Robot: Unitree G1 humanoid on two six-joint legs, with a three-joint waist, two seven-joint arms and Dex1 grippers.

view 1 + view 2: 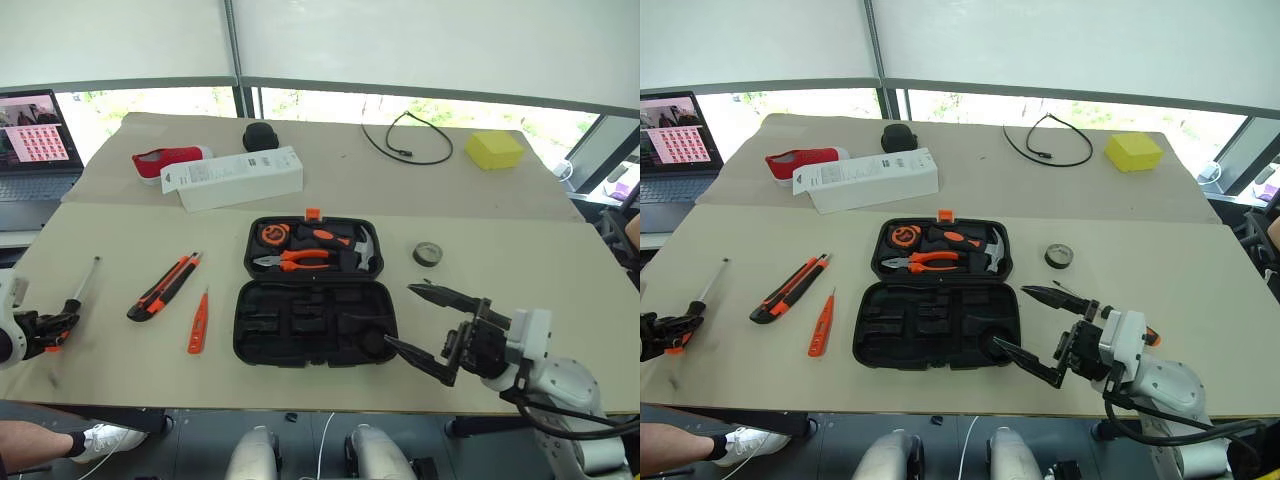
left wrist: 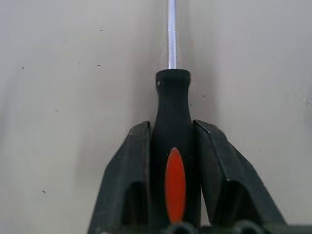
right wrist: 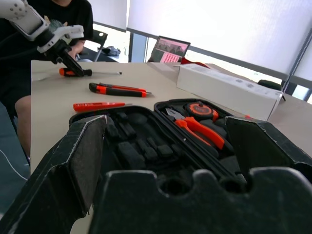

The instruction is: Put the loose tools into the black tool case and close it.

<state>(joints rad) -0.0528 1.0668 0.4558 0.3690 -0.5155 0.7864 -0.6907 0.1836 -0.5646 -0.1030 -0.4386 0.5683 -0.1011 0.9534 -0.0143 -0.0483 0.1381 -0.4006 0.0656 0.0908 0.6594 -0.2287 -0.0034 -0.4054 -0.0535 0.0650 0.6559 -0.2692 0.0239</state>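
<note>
The left gripper point(image 2: 173, 146) has its fingers point(image 2: 129, 165) pressed on either side of the black-and-orange handle of a screwdriver point(image 2: 171, 102) at the left edge of the tabletop point(image 1: 560, 290), shaft pointing away from it. The hold sits on the handle alone, so the long shaft could swing or the tool slip once it is carried, and its tip might catch the rim of the black tool case point(image 1: 310, 325) on the way in. The case lies open mid-tabletop, its near half of moulded slots empty, pliers point(image 1: 295, 260) and a hammer point(image 1: 362, 248) seated in the far half. Between screwdriver and case lie the utility knife point(image 1: 160, 290) and the tester pen point(image 1: 198, 322), which a low carry could knock. The right gripper point(image 1: 425, 325) hovers spread wide and empty just beside the case's right end, near the tape roll point(image 1: 428, 253), and may crowd the case.
</note>
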